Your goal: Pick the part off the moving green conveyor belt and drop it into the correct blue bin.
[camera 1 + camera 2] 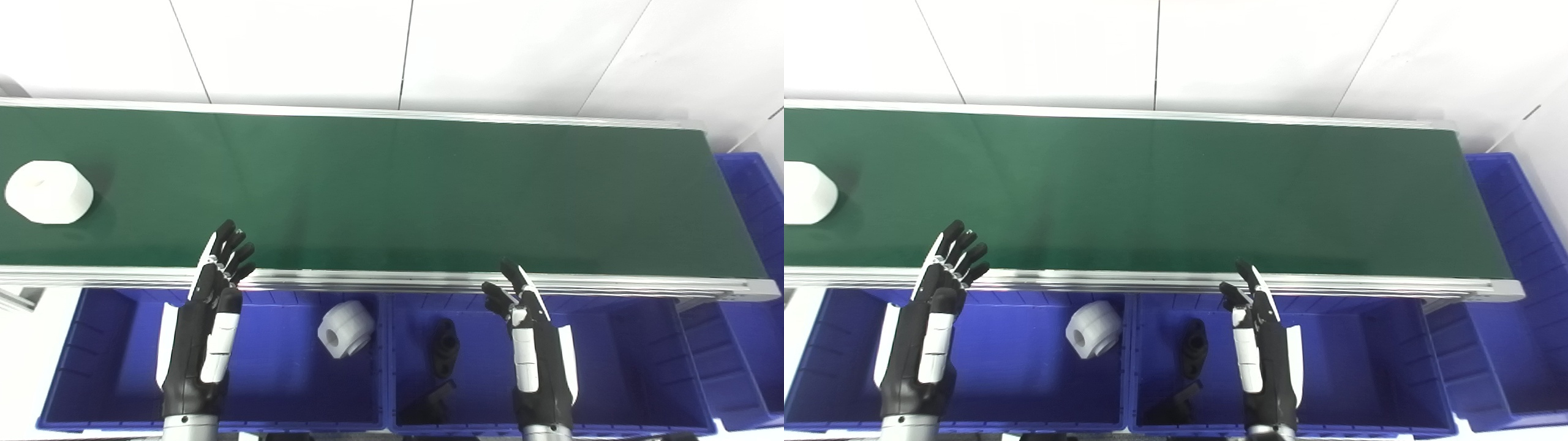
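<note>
Two head cameras, set side by side, look steeply down from close above on the green conveyor belt beyond each robot hand and the blue bins beneath them. Both share nearly the whole scene; the right eye view sits slightly rightward, cropping the white part far left of the left robot hand

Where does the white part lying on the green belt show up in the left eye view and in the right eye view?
Left eye view: the white part lies whole at the far left of the belt, beyond the left hand.
Right eye view: it is cut off by the left picture edge.
Shared landmark: the white spool in the left blue bin.
</note>
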You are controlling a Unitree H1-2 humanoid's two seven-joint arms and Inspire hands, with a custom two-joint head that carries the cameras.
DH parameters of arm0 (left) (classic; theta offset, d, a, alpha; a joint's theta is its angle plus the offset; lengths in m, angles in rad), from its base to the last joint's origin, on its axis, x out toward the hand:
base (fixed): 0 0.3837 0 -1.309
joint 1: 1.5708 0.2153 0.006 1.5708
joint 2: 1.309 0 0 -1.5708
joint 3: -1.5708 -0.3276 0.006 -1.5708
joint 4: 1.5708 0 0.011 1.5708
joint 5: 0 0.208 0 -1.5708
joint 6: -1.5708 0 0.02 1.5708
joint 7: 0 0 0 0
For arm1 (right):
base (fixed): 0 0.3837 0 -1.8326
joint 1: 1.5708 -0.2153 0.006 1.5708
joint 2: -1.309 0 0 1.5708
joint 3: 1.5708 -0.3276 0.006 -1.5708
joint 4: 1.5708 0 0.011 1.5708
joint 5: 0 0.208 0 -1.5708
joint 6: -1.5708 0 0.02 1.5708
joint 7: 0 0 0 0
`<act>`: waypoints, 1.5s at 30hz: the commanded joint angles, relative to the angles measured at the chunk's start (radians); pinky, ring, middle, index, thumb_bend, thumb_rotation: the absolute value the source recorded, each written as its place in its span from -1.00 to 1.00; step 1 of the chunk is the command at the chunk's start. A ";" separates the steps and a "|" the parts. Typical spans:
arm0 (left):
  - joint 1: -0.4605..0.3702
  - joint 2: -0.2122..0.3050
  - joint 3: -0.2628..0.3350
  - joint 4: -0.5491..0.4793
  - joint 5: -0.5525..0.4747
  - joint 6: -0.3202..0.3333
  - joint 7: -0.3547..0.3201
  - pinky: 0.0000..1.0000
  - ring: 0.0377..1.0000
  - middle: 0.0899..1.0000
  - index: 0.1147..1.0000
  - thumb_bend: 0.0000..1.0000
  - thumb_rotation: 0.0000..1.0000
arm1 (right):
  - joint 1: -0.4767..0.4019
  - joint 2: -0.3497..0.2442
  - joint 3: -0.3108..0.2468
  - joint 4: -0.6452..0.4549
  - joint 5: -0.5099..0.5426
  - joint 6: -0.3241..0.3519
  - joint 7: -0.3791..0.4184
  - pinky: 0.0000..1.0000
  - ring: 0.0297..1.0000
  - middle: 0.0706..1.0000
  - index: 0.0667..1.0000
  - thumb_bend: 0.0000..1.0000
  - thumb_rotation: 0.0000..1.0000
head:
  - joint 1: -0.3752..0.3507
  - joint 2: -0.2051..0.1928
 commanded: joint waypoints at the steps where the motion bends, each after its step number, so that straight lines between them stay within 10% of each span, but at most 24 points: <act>1: 0.002 0.001 -0.006 -0.009 0.004 -0.031 -0.003 0.67 0.76 0.83 0.86 0.06 0.88 | -0.004 0.070 0.050 -0.017 0.006 -0.058 -0.009 0.59 0.62 0.83 0.78 0.58 1.00 | 0.008 -0.011; 23: 0.043 -0.021 -0.043 0.023 0.031 -0.080 0.013 0.74 0.81 0.86 0.86 0.12 0.85 | 0.004 0.001 0.043 0.040 -0.043 -0.145 0.005 0.67 0.70 0.87 0.92 0.48 1.00 | 0.072 -0.071; 39: 0.091 -0.023 -0.107 0.035 0.069 -0.121 0.014 1.00 1.00 1.00 1.00 0.63 1.00 | -0.025 -0.056 0.059 0.063 -0.056 -0.177 0.044 1.00 1.00 1.00 1.00 0.66 1.00 | 0.095 -0.088; 45: 0.089 -0.022 -0.102 0.095 0.058 -0.178 0.026 1.00 1.00 1.00 1.00 0.58 1.00 | -0.020 -0.060 0.053 0.110 -0.034 -0.222 0.036 1.00 1.00 1.00 1.00 0.63 1.00 | 0.162 -0.216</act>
